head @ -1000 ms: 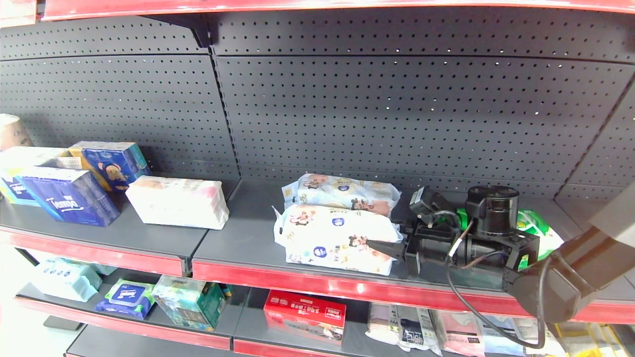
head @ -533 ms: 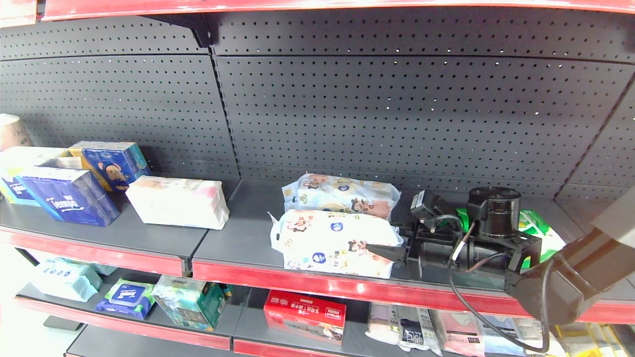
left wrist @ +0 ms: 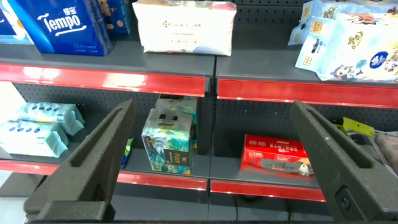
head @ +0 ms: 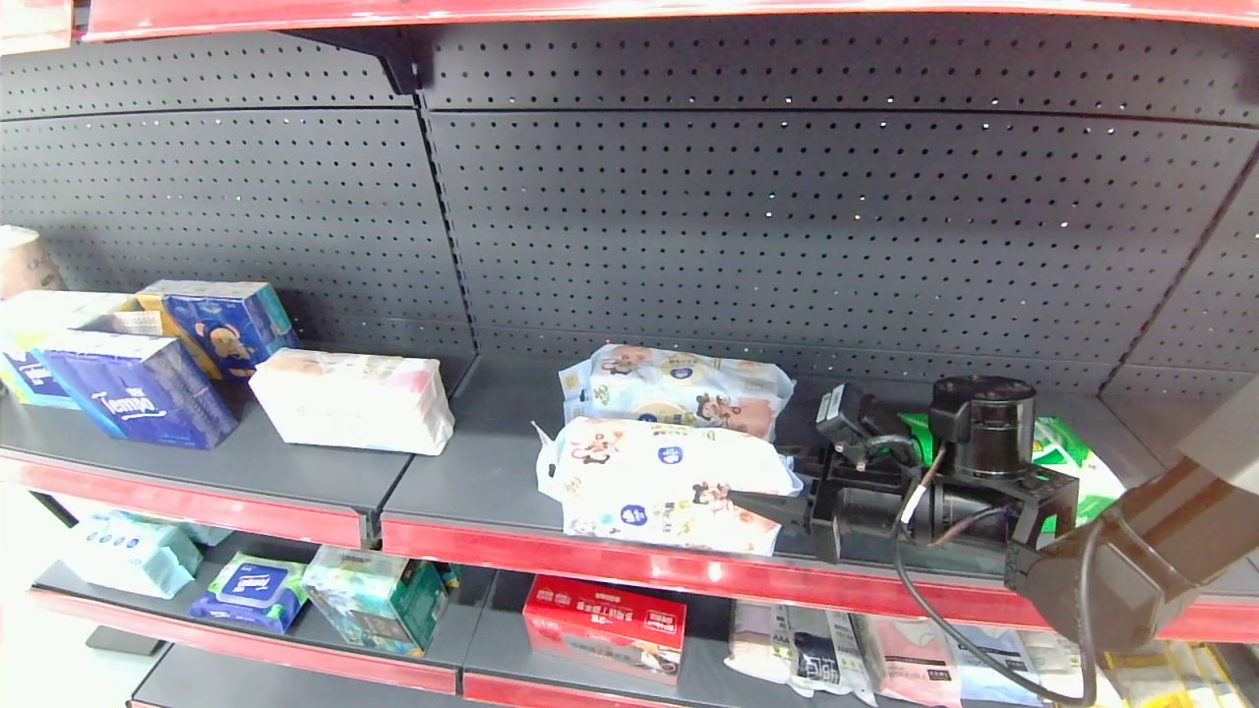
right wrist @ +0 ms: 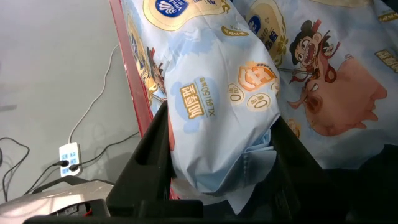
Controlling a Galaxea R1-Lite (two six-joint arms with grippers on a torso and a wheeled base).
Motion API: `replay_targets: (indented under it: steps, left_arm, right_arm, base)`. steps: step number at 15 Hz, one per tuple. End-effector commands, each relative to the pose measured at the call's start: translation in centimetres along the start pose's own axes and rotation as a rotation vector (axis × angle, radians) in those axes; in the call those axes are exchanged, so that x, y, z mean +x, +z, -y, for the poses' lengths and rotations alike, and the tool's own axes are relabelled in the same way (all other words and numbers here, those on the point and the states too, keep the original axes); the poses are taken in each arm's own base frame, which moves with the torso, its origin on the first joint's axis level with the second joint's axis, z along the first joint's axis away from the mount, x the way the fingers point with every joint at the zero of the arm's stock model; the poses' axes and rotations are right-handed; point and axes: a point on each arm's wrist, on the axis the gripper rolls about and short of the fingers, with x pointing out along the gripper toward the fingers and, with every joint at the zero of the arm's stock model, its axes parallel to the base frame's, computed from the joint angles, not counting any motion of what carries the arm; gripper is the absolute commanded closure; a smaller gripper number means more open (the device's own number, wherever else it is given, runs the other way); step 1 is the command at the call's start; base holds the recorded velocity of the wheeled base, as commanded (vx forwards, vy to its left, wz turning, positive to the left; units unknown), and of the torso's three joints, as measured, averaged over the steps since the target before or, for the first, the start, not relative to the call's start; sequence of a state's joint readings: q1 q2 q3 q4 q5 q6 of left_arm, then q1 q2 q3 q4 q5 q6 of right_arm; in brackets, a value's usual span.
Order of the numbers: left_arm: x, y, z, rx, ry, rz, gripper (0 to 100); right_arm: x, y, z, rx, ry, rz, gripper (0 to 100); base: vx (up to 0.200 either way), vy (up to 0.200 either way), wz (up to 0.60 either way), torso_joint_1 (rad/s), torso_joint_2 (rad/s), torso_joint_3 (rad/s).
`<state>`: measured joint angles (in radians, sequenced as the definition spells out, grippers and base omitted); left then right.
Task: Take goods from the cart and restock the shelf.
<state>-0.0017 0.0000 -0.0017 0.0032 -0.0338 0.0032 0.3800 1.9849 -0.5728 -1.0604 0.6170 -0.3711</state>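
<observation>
Lying on the grey shelf (head: 492,433) close to its red front edge, the front pack (head: 649,472) sits at 6 o'clock from the rear pack (head: 679,383), just beside it. The right gripper (head: 762,503) is clenched on its 3 o'clock end. If the jaws let go here, the soft pack may slide over the edge. A push toward 12 o'clock may crumple it against the rear one. The left gripper (left wrist: 211,155) hangs spread wide and empty before the lower shelves.

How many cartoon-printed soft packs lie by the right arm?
2. The front pack sits at the shelf edge in the right gripper; the rear pack lies just behind it.
</observation>
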Motion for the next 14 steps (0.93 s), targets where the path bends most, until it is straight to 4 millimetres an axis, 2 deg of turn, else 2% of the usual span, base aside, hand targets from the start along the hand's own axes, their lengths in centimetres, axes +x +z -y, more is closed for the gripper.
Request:
replay_targets:
  steps: [1,14]
  left_arm:
    - [0.00,0.00,0.00,0.000,0.000,0.000,0]
    - [0.00,0.00,0.00,0.000,0.000,0.000,0]
  right_arm:
    - [-0.04,-0.08,-0.01,0.003,0.000,-0.003,100]
    - [-0.26,0.08,0.13,-0.001,-0.008,0.000,100]
  base:
    - [0.000,0.000,0.00,0.000,0.00,0.000]
    - [0.000,0.000,0.00,0.000,0.00,0.000]
